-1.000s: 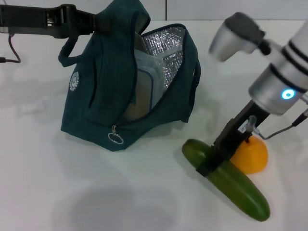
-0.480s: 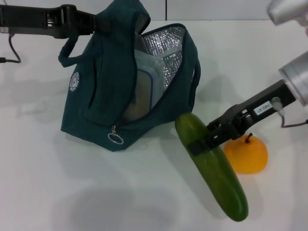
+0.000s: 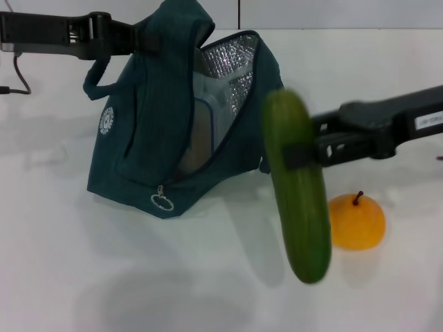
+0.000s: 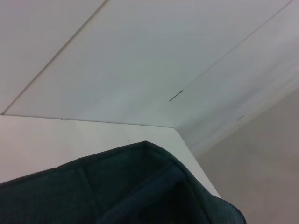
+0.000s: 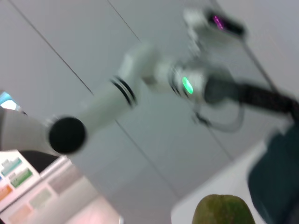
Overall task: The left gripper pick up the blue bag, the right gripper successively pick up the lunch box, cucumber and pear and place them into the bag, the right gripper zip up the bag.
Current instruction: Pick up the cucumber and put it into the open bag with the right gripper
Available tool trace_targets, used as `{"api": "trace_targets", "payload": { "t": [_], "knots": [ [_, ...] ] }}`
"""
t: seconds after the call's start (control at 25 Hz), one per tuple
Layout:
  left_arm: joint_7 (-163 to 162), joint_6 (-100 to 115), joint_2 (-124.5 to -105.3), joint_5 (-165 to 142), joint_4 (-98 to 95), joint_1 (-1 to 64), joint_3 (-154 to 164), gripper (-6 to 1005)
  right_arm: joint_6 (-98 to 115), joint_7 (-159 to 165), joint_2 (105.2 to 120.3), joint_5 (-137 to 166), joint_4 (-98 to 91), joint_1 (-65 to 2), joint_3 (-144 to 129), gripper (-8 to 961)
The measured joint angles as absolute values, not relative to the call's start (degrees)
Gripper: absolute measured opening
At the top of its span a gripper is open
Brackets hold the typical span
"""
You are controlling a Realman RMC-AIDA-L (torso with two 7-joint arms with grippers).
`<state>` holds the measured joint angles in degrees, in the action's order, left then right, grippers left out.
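The blue bag (image 3: pixel 149 131) stands open on the white table, its silver lining showing; its fabric also fills the near edge of the left wrist view (image 4: pixel 117 189). My left gripper (image 3: pixel 142 40) is shut on the bag's fabric at the top and holds it up. The lunch box (image 3: pixel 208 128) sits inside the bag. My right gripper (image 3: pixel 301 155) is shut on the cucumber (image 3: pixel 296 183) and holds it in the air, nearly upright, just right of the bag's mouth. The cucumber's tip shows in the right wrist view (image 5: pixel 223 211). The pear (image 3: pixel 356 221) lies on the table below the right arm.
The bag's zipper ring pull (image 3: pixel 162 202) hangs at its front lower corner. A black cable (image 3: pixel 15 72) lies at the far left. The right wrist view shows my left arm (image 5: pixel 140 88) against the wall.
My right gripper has lifted the cucumber off the table and swung it up and left toward the bag's mouth, turning it nearly upright. The bag, left gripper and pear have stayed put.
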<state>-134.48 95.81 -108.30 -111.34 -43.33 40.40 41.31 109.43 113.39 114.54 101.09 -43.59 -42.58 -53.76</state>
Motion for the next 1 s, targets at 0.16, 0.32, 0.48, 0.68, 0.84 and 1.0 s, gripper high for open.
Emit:
{"api": "trace_targets", "payload": {
  "t": [0.16,0.32,0.48,0.68,0.84,1.0],
  "knots": [
    [-134.6,95.9,-108.36,-111.4,-43.3,40.3,41.3,53,109.3,105.4,114.61,95.9,-43.6,-40.6,-53.6,598],
    [-134.6,96.0,-108.43,-111.6,-43.3,40.3,41.3,53,108.4,97.2,115.08,92.2,-43.6,-39.7,-53.5,598],
    [-134.6,96.0,-108.47,-111.7,-43.3,40.5,41.3,53,108.3,88.4,115.44,87.3,-43.1,-38.5,-53.5,598],
    [-134.6,96.0,-108.47,-111.8,-43.3,40.5,41.3,54,107.2,74.6,115.50,80.3,-38.9,-37.8,-53.5,598],
    [-134.6,96.0,-108.45,-111.8,-43.3,40.5,41.3,54,106.7,66.2,115.78,79.0,-37.1,-37.9,-53.6,598],
    [-134.6,96.0,-108.45,-111.8,-43.3,40.5,41.3,54,105.6,59.3,115.94,76.2,-34.6,-37.7,-54.9,597]
  ]
}}
